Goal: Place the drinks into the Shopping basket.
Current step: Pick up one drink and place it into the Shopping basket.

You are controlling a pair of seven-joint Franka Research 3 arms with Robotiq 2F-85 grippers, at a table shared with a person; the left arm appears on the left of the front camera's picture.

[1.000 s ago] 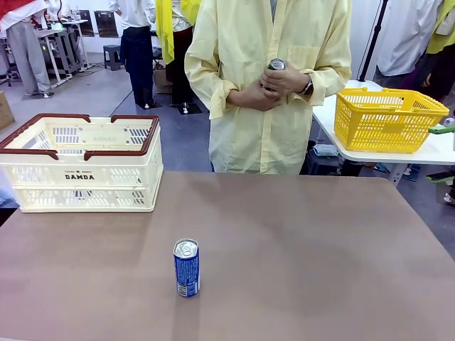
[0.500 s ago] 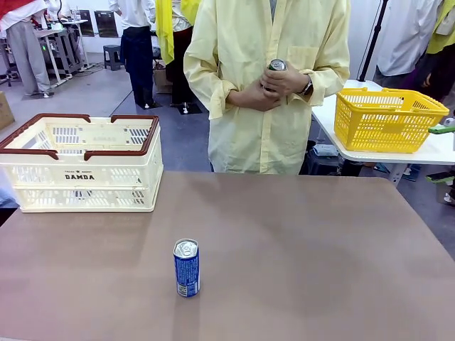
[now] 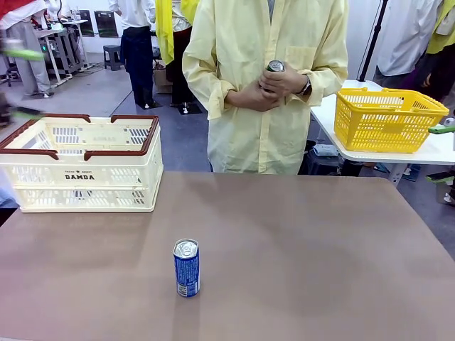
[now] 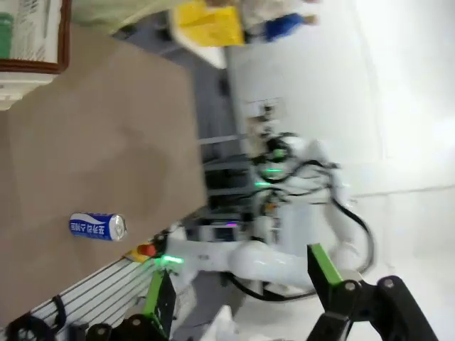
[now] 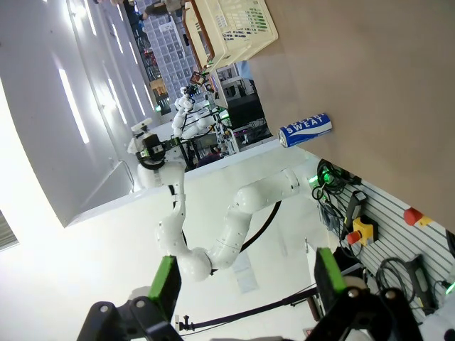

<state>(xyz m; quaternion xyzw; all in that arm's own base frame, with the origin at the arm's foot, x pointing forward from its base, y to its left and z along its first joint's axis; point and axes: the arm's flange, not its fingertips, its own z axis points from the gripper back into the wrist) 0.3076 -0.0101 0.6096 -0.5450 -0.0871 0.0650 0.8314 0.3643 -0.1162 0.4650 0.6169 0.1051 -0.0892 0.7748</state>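
Front view puts the blue can (image 3: pixel 186 268) upright on the table (image 3: pixel 320 249), silver top up, a little toward 7 o'clock from the table's middle and well apart from everything else. From it the Shopping basket (image 3: pixel 43 170) sits at about 10 o'clock, on the far left corner. A person at 12 o'clock holds a second can (image 3: pixel 276 66) in both hands (image 3: pixel 274 89) at the chest. Seen from its wrist, the left gripper (image 4: pixel 238 268) stands wide open and empty, the can well apart at 9 o'clock; the right gripper (image 5: pixel 245 257), likewise spread and empty, has it at 2 o'clock. In both wrist views the can's long axis runs across the picture, in line with the finger gap, so I judge either wrist must roll before closing on its side. Lying on the basket's side of centre, the can looks better placed for the left arm.
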